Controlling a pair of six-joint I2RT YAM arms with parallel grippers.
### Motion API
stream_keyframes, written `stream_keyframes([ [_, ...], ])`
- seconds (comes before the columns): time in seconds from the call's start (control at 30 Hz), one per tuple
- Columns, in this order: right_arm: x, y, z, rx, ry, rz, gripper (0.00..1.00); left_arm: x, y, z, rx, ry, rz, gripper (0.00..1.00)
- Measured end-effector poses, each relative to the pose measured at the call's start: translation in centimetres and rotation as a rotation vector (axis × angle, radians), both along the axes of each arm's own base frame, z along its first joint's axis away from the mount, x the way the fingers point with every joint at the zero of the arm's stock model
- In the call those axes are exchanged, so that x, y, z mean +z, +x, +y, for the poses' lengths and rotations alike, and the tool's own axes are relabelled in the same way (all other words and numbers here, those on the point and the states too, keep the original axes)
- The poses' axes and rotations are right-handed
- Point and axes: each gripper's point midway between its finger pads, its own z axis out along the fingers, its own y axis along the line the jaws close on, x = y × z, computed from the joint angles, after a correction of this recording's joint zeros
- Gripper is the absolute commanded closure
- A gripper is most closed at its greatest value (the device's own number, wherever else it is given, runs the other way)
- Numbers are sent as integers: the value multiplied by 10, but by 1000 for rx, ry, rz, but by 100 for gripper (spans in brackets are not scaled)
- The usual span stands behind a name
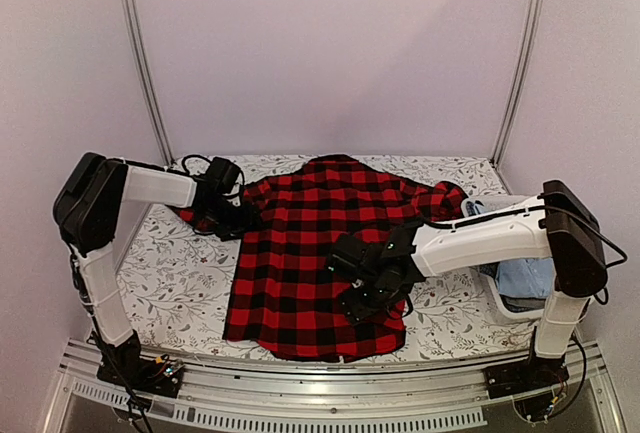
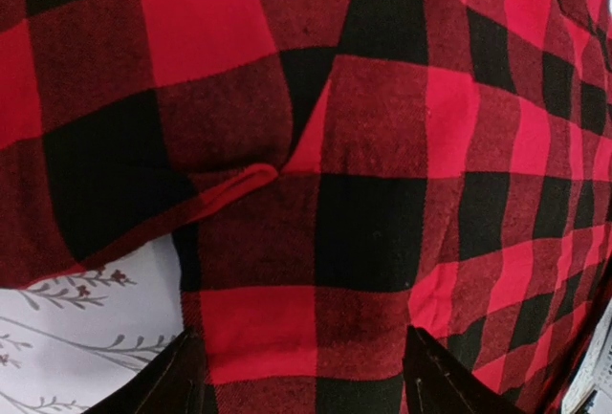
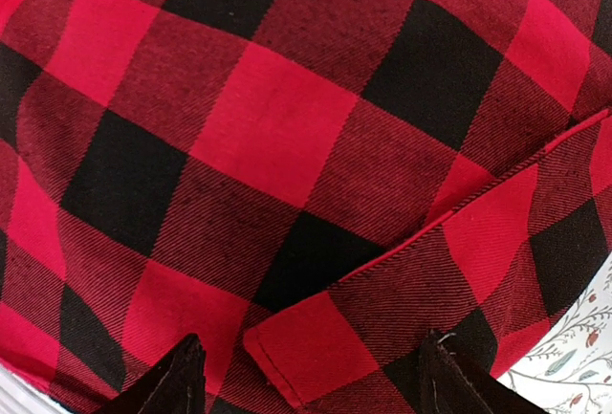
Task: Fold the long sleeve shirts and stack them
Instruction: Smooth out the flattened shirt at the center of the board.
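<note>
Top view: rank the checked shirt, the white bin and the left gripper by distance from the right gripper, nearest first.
1. The red-and-black shirt: directly beneath the right gripper, mid-table.
2. The white bin: off to its right, at the table's right edge.
3. The left gripper: across the shirt, at its far-left sleeve.
</note>
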Motion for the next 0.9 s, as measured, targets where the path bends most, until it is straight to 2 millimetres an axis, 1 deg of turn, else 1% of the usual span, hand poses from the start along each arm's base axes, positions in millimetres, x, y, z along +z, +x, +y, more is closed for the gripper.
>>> stream_keyframes([
  [0.13,-7,2,-6,-30,-31,-8,33,0,6,10,25,-14,-26,29],
  [0.27,-6,5,-8,-62,-36,-22,44,0,8,21,50,-23,-45,29],
  [0.43,-6,8,-10,-97,-36,-38,59,1,15,41,91,-19,-53,30],
  [0.53,-5,9,-11,-109,-37,-45,59,0,17,49,106,-14,-53,30],
  [0.6,-4,10,-11,-114,-36,-46,56,0,17,50,105,-12,-53,30],
  [0.7,3,12,-5,-111,-23,-52,56,0,17,50,102,-9,-53,30],
  [0.77,9,15,5,-104,-3,-60,56,0,17,50,100,-8,-54,30],
  [0.83,16,18,20,-89,18,-71,56,0,17,50,99,-7,-54,30],
  [0.9,18,18,36,-70,34,-79,56,0,17,51,99,-5,-53,30],
])
